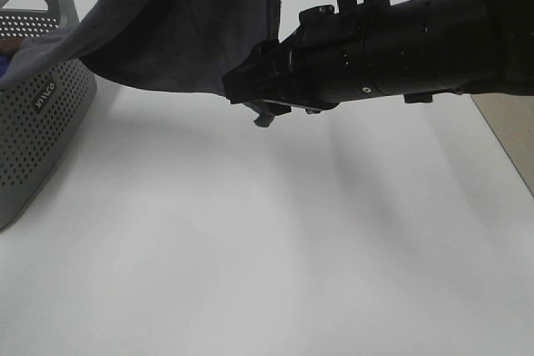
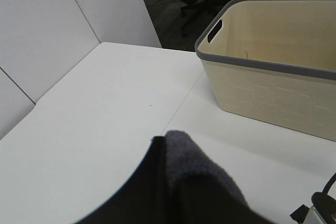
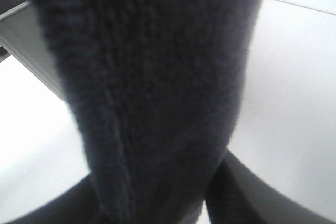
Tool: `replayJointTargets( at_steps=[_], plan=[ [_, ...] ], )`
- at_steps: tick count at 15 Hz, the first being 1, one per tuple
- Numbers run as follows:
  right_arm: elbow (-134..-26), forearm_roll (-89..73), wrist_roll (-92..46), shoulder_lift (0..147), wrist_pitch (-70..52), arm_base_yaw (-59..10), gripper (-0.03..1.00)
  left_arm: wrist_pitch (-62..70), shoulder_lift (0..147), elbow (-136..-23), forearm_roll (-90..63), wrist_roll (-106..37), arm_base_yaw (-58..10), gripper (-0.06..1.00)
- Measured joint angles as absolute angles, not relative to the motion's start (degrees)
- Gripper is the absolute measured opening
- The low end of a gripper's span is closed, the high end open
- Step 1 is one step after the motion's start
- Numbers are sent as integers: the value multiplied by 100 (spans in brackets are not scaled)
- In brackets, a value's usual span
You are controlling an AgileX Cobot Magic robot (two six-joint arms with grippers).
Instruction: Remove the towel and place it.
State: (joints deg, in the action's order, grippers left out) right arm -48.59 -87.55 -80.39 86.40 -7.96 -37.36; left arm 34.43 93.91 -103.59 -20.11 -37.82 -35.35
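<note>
The dark grey towel (image 1: 183,31) hangs stretched from the grey perforated basket (image 1: 42,122) at the left up to the top edge of the exterior view. My right gripper (image 1: 263,102) reaches in from the right and meets the towel's lower right corner. In the right wrist view the towel (image 3: 157,77) fills the gap of the right gripper (image 3: 157,195), with a dark finger (image 3: 247,192) against each side. The left arm is cut off at the top of the exterior view. In its wrist view the left gripper (image 2: 165,148) is shut on a bunched end of towel (image 2: 197,169).
A blue cloth (image 1: 7,64) shows inside the grey basket. A cream basket with a grey rim (image 2: 273,93) stands on the white table (image 1: 250,248), seen from the left wrist. The table's right edge runs along the far right (image 1: 501,147).
</note>
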Motion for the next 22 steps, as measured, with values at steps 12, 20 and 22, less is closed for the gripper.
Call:
replayJointTargets(
  at_steps=[12, 20, 22],
  plan=[
    [-4223, -8749, -7918, 7901, -447, -3736, 25, 3443, 9391, -10359, -1988, -3782, -3535, 0],
    [-4200, -8657, -7924, 7895, -286, -3736, 1, 3443, 9391, -10359, -1988, -3782, -3535, 0],
    [-4200, -8067, -7913, 7895, -791, -3736, 1, 3449, 9391, -10359, -1988, -3782, -3535, 0]
  ],
)
